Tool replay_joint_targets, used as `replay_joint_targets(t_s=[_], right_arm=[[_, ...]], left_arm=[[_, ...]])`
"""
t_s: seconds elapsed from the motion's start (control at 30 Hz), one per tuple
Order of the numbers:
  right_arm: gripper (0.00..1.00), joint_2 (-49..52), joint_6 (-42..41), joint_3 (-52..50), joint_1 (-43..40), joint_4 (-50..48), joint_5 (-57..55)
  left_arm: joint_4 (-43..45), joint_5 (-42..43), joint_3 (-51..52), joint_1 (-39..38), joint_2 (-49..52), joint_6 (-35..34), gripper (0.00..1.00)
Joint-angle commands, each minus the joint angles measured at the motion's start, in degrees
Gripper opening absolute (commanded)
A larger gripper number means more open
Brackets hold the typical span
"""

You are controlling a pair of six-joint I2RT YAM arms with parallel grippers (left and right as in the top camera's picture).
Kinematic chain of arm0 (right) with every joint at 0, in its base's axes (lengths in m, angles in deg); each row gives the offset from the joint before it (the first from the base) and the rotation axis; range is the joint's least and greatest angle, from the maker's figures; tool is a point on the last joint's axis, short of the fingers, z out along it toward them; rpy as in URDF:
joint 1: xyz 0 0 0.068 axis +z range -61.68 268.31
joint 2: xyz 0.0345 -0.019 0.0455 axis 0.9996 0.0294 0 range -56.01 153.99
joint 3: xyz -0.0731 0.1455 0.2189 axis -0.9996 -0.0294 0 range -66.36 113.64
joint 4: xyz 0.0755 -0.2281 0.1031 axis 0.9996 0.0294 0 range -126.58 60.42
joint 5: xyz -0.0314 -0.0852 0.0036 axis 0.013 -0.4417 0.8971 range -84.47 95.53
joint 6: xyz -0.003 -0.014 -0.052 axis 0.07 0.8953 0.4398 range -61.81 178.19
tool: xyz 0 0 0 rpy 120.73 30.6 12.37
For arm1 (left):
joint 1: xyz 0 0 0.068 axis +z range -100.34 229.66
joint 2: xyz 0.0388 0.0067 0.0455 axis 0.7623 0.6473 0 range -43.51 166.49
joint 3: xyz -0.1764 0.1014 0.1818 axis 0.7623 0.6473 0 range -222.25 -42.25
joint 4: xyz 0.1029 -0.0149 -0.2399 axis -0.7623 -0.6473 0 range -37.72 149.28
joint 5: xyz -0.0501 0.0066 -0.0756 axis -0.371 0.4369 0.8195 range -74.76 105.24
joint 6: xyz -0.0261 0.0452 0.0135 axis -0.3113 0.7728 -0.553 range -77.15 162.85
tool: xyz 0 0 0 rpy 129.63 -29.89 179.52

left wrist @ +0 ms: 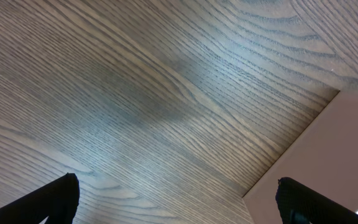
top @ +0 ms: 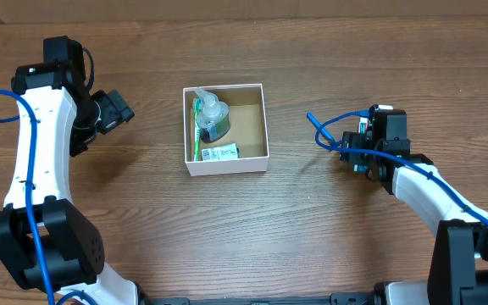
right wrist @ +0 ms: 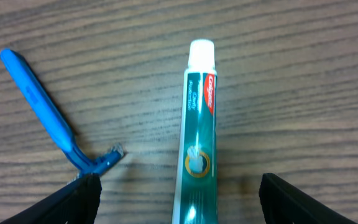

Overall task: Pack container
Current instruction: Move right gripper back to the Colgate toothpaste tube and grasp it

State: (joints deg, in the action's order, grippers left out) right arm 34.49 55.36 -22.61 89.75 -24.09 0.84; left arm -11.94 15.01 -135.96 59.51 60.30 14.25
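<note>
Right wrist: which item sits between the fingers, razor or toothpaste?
The Colgate toothpaste tube, centred in the open right gripper; the blue razor lies off beside one finger.

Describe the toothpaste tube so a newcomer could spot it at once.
Start at the white box mid-table, then look right to the right end effector. On the wood below it lies the toothpaste tube. Unlike the thin blue razor beside it, it is green with a white cap and a red logo.

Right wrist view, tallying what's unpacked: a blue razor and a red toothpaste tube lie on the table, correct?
No: the toothpaste tube is green with a white cap, not red. The right wrist view shows it beside the blue razor on the table.
</note>
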Motion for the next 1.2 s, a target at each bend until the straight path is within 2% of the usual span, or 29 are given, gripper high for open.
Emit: replay_joint_targets(t_s=[0.0,0.3,0.4,0.7,0.83,0.9,1.17], right_arm=[[0.84,1.9,-0.2,1.3,-0.5,-1.6,0.3],[0.83,6.2,-0.4,1.3,-0.5,-4.8,0.3],[0.80,7.4,-1.8,1.3,-0.6,-5.4,-0.7],[0.63,8.5,-3.4,1.3,-0.8,-5.6,-1.7],[0.46,8.5,-3.4,1.4,-0.9,-5.6,-1.7],[0.34,8.4,-3.4,1.5,-0.9,-5.6,-1.7],[0.24,5.5,-3.4,2.9,-0.9,-3.6,-1.7]], left_arm=[[-0.1,-0.2,-1.1,0.2,-1.9,-0.6,1.00],[-0.1,-0.2,-1.1,0.2,-1.9,-0.6,1.00],[-0.1,-0.2,-1.1,0.2,-1.9,-0.6,1.00],[-0.1,-0.2,-1.1,0.2,-1.9,-0.6,1.00],[-0.1,-0.2,-1.1,0.2,-1.9,-0.6,1.00],[-0.1,-0.2,-1.1,0.2,-1.9,-0.6,1.00],[-0.1,-0.2,-1.1,0.2,-1.9,-0.6,1.00]])
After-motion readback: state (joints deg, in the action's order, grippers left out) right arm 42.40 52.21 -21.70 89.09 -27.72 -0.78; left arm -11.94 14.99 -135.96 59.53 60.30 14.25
